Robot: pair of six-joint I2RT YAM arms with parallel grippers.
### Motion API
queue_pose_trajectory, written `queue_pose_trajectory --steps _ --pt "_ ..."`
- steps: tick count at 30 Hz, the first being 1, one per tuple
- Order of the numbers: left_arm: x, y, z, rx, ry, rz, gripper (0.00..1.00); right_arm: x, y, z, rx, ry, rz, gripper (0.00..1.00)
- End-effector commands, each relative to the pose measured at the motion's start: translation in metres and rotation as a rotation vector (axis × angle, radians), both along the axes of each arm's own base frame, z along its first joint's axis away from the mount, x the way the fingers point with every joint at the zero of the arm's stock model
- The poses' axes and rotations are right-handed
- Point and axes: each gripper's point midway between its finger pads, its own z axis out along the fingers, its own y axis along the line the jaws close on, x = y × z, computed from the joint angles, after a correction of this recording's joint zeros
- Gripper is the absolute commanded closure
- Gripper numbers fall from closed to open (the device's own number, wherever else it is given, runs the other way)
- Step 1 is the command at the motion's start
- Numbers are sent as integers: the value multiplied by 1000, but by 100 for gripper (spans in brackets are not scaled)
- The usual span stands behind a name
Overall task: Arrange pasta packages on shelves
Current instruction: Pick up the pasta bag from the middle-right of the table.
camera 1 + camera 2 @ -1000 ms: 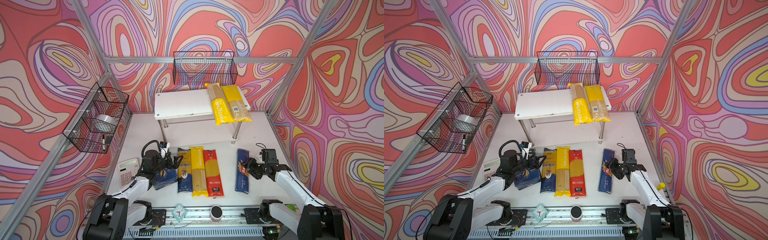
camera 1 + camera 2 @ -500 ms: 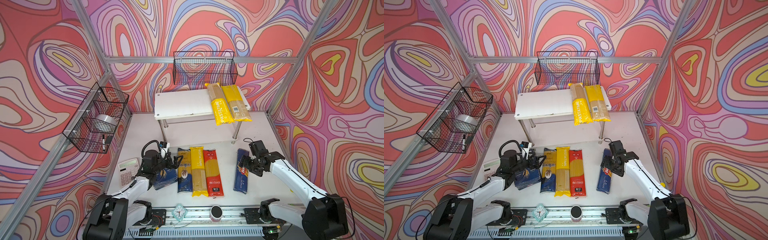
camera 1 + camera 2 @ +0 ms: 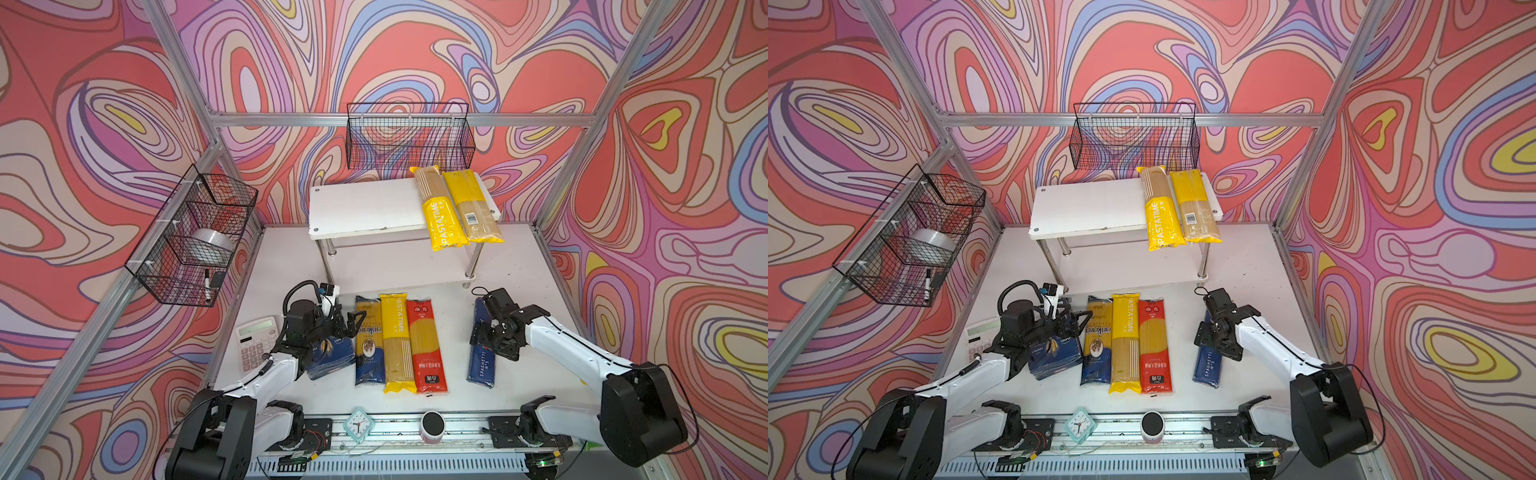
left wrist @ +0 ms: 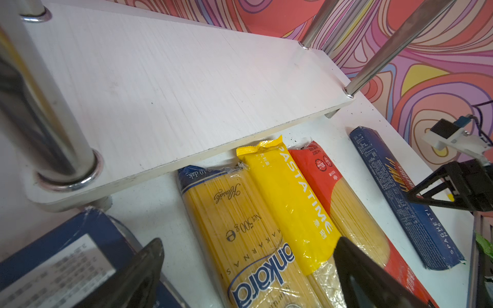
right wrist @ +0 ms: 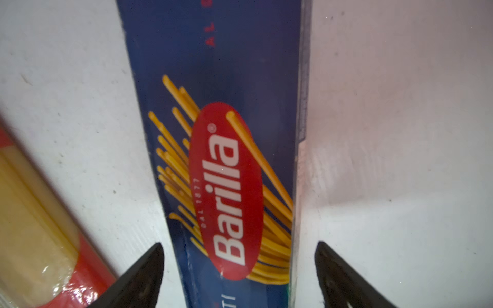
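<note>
Where the right fingers (image 5: pixel 138 280) straddle it, the Barilla box (image 3: pixel 482 370) lies half-hidden.

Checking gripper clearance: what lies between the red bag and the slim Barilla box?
Nothing but bare white table separates the red bag and the Barilla box; both top views show it.

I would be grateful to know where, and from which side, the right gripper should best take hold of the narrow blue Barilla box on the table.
Probably across its narrow width, about mid-length, coming straight down from above. The Barilla box lies flat with bare table along both long edges, and the right gripper hovers over it with jaws open wider than the box.
</note>
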Motion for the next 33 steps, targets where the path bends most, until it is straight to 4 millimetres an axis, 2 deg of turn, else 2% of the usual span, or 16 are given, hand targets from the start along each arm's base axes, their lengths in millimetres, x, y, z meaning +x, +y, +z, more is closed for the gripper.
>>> queue_pose_trajectory --steps 1,8,11,23,26,33 --pt "1 -2 6 -6 -4 -7 0 3 -1 -7 -15 -12 -12 9" --pt "1 -2 6 -6 -4 -7 0 6 12 -24 40 -18 5 11" --pt "1 -2 6 -5 -4 -5 0 3 9 -29 31 -15 -11 11" --pt "1 -2 6 -6 -5 -6 0 3 8 -27 17 -35 -28 19" --pt "0 -3 7 -9 -7 -11 0 3 12 -28 39 -53 -36 28" --pt "1 -3 6 -7 -1 -7 0 2 12 -32 48 -56 -38 38"
